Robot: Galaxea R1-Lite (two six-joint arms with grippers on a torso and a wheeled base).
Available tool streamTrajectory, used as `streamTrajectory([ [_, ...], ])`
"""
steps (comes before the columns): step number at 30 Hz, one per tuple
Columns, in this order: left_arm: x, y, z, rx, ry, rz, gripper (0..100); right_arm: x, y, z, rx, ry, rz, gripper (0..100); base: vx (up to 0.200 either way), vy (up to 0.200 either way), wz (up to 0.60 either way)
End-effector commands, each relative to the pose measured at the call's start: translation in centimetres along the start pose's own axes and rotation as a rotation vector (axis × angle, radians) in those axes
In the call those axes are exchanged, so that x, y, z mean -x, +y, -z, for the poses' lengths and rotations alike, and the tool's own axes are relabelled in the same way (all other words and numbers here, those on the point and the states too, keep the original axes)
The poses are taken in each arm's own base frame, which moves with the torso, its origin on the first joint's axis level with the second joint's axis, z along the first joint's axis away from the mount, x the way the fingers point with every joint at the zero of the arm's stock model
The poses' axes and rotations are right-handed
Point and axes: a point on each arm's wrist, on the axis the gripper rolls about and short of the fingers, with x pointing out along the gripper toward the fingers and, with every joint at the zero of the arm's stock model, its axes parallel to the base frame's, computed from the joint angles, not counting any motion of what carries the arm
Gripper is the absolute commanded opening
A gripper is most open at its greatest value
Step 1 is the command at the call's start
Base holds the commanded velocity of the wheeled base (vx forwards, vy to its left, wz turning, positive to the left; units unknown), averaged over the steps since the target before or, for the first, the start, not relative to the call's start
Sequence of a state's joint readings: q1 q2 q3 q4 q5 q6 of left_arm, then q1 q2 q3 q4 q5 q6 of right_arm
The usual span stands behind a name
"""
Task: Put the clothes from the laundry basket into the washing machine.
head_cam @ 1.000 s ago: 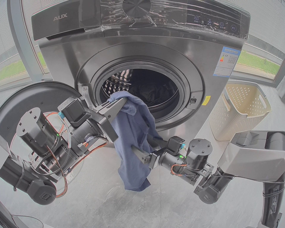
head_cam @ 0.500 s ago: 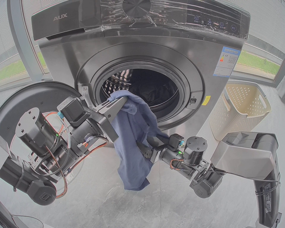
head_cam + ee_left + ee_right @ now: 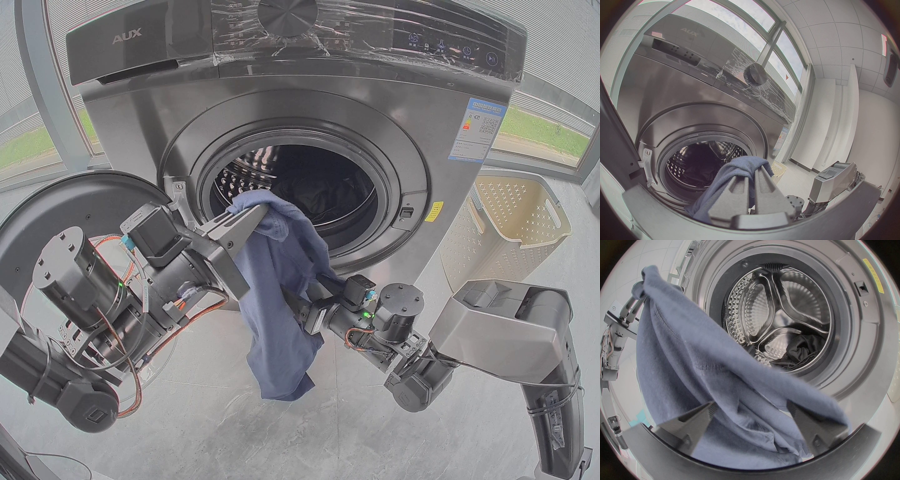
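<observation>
A blue garment (image 3: 281, 306) hangs in front of the washing machine's open drum (image 3: 300, 181). My left gripper (image 3: 259, 215) is shut on the garment's top edge, just before the drum's lower left rim; the left wrist view shows the cloth (image 3: 737, 168) bunched over the closed fingers (image 3: 765, 187). My right gripper (image 3: 295, 307) is lower, pressed into the hanging cloth. In the right wrist view its fingers (image 3: 693, 424) stand wide apart, open, with blue fabric (image 3: 693, 365) draped across them. A dark garment (image 3: 803, 349) lies inside the drum.
The washer's round door (image 3: 69, 206) is swung open at the left, behind my left arm. A cream laundry basket (image 3: 506, 231) stands on the floor right of the machine. Grey floor tiles lie below the hanging cloth.
My right arm has moved left and closer to the machine, pushing its gripper into the hanging blue garment. The left arm and the garment's top have stayed put.
</observation>
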State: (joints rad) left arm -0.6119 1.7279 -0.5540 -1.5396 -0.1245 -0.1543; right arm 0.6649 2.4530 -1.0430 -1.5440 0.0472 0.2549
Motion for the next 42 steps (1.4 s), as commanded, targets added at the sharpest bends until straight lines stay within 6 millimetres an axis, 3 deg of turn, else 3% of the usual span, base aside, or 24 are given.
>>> streamTrajectory([
  [1, 0.0, 0.0, -0.1, 0.0, -0.003, -0.001, 0, -0.6, 0.3, 0.1, 0.0, -0.02, -0.013, 0, 0.0, 0.0, 0.0],
  [10, -0.1, 0.5, 0.2, 0.007, 0.006, -0.019, 0, 0.2, 0.6, 0.1, -0.005, 0.006, -0.009, 0, 0.0, 0.0, 0.0],
  [17, -0.3, 2.2, 0.3, -0.008, 0.0, -0.07, 0, 4.0, 2.0, -2.0, -0.011, 0.074, -0.01, 0, 0.0, 0.0, 0.0],
  [25, -0.3, 2.3, 0.3, -0.01, 0.001, -0.073, 0, 8.2, 4.0, -3.4, -0.01, 0.152, -0.041, 0, 0.0, 0.0, 0.0],
  [33, -0.3, 1.9, -0.1, -0.009, -0.012, -0.064, 0, 7.7, 4.2, -3.2, -0.006, 0.145, -0.051, 0, 0.0, 0.0, 0.0],
  [34, -0.3, 1.8, -0.2, -0.009, -0.013, -0.062, 0, 7.6, 4.2, -2.8, 0.005, 0.153, -0.056, 100, 0.0, 0.0, 0.0],
  [42, -0.2, 1.7, -0.2, -0.008, -0.014, -0.057, 0, 5.5, 4.8, -1.9, 0.008, 0.122, -0.084, 100, 0.0, 0.0, 0.0],
])
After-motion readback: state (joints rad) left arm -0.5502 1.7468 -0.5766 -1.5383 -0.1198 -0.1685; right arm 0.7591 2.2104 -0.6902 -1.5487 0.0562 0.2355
